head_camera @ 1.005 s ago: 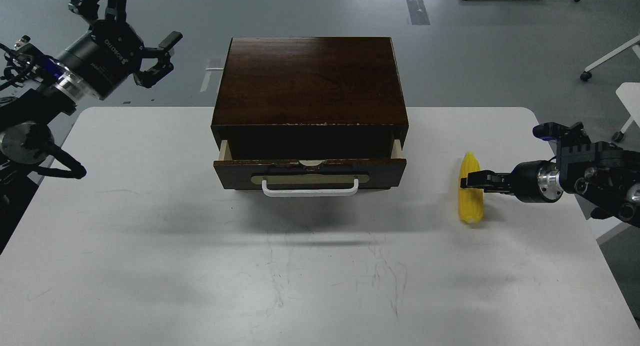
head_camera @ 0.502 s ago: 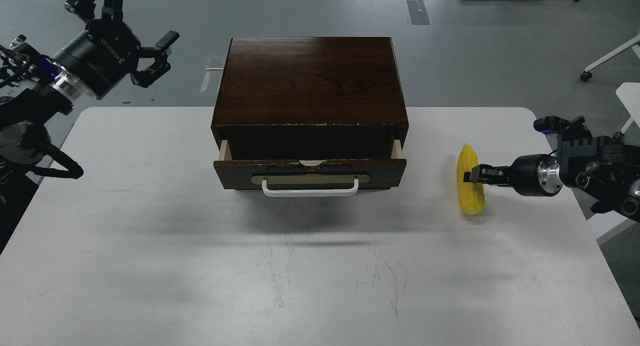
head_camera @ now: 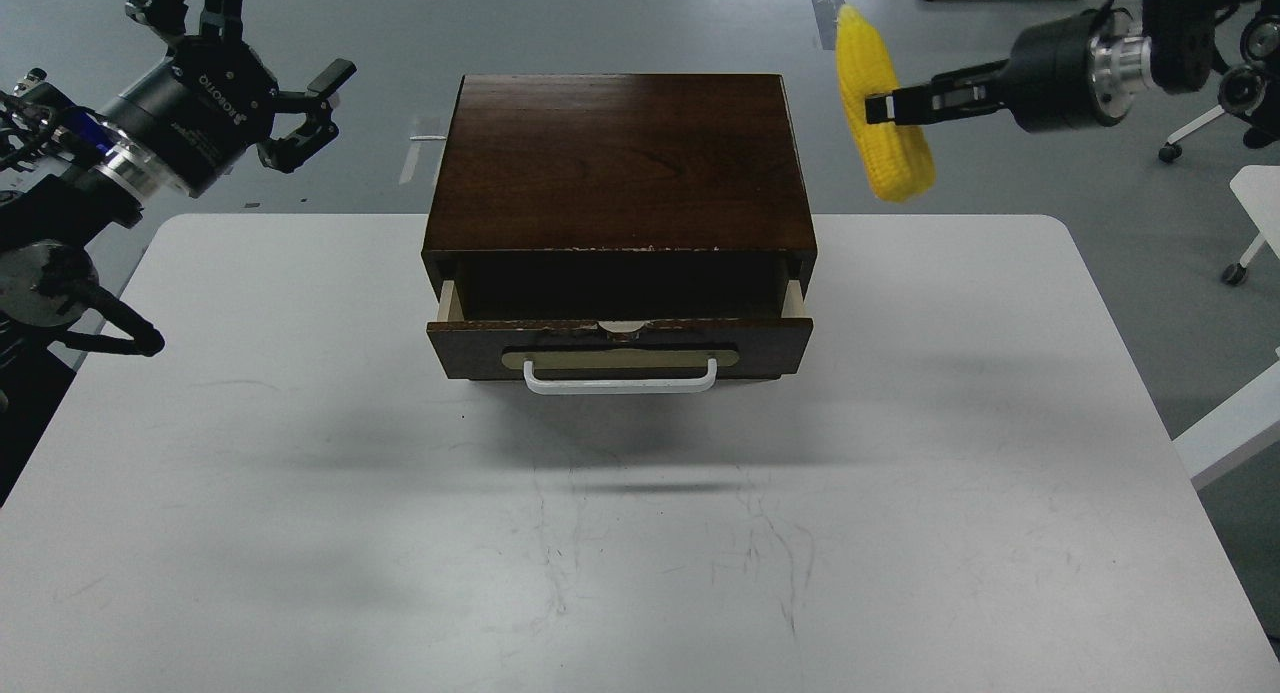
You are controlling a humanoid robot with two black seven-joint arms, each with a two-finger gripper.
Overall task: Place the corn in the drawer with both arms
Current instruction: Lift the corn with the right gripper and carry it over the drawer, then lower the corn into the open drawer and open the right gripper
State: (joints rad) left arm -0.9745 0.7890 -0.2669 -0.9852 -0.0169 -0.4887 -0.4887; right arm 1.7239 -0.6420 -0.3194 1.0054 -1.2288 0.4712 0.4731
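The yellow corn (head_camera: 884, 113) hangs in the air, held by my right gripper (head_camera: 882, 108), which is shut on its middle. It is high up, to the right of the dark brown box (head_camera: 618, 163) and above the table's back right part. The drawer (head_camera: 620, 343) is pulled out a little, with its white bar handle (head_camera: 620, 378) toward me and its pale inner sides showing. My left gripper (head_camera: 285, 98) is open and empty, raised at the far left, well clear of the box.
The white table (head_camera: 300, 533) carries only the box. Office chair legs and wheels (head_camera: 1200, 133) stand on the grey floor at the back right. A white surface edge (head_camera: 1235, 433) lies just off the table's right side.
My right gripper has lifted the corn off the table, up and a little left, to beside the box's top. The left arm has barely moved.
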